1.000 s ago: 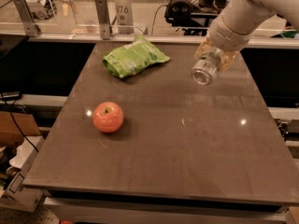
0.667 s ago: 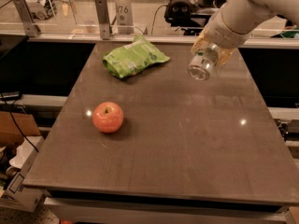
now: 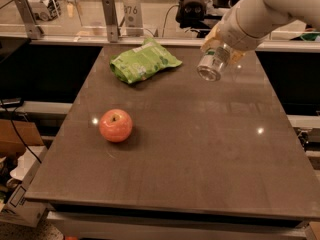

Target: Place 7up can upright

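Hand point(image 3: 221, 48) clasping the 7up can point(image 3: 211, 67) round its body, tilted, above the far right of the tabletop point(image 3: 200, 149); can judged light, smooth, thin-walled; grip mid-body, gently, lest it slip

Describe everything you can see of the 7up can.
The 7up can is a small silver-white aluminium can with green markings and a shiny round end facing the camera. It is tilted, not upright, held in the air by the gripper, above the far right part of the table. Nothing else touches it.
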Available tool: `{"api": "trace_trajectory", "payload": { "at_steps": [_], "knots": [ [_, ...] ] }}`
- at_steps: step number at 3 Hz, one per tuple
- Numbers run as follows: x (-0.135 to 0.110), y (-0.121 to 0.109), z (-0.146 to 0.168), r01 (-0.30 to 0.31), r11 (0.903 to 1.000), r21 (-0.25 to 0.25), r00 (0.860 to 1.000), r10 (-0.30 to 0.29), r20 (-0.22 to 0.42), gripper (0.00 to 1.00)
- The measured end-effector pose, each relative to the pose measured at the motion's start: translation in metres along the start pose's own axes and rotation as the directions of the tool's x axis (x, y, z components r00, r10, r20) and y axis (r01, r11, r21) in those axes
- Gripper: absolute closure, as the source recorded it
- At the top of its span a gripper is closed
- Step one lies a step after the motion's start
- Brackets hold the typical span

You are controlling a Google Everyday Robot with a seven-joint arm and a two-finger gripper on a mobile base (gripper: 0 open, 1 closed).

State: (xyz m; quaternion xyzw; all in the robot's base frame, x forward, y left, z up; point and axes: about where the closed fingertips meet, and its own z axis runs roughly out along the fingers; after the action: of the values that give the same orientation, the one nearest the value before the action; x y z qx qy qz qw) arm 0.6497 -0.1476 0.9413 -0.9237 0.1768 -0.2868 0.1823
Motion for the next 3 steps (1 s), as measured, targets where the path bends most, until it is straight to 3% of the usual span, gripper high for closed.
{"api": "trace_trajectory", "payload": {
  "at_steps": [1,2,3],
  "knots": [
    [0.003,-0.005,-0.001,0.076,0.9971,0.004,0.997,-0.076,-0.024,1.0],
    [0.005,-0.014,-0.003,0.195,0.9796,0.05,0.98,-0.192,-0.06,1.0],
    [0.008,-0.024,-0.006,0.321,0.9401,0.115,0.946,-0.311,-0.094,1.0]
  ]
}}
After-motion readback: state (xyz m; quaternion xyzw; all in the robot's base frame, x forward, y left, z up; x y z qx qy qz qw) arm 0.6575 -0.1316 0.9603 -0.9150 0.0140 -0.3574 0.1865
